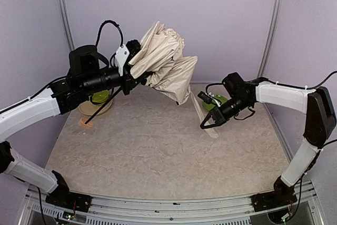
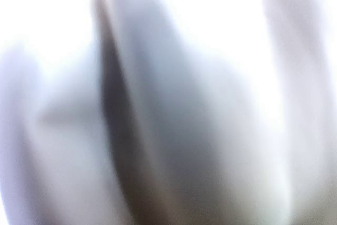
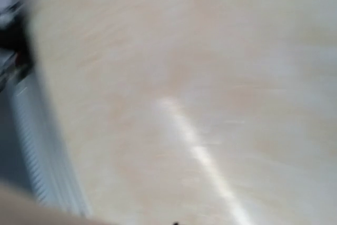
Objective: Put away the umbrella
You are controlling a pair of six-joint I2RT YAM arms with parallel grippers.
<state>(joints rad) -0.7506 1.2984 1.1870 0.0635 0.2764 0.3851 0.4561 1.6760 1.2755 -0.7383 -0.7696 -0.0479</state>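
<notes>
The umbrella (image 1: 166,61) is held up in the air at the back left, its cream-beige canopy collapsed and hanging in loose folds. Its thin black shaft (image 1: 105,108) slants down-left to the small wooden knob handle (image 1: 86,123), which hangs above the table. My left gripper (image 1: 132,80) is shut on the umbrella where the shaft meets the canopy, with its fingers partly hidden by fabric. The left wrist view shows only blurred canopy fabric (image 2: 174,130). My right gripper (image 1: 210,122) is shut, low over the table at the right. The blurred right wrist view does not show its fingers.
A long beige strip (image 1: 202,117) runs from the canopy to the right gripper and shows as a pale streak in the right wrist view (image 3: 205,156). A green object on a tan disc (image 1: 100,98) sits at the back left. Another green object (image 1: 213,101) sits behind the right gripper.
</notes>
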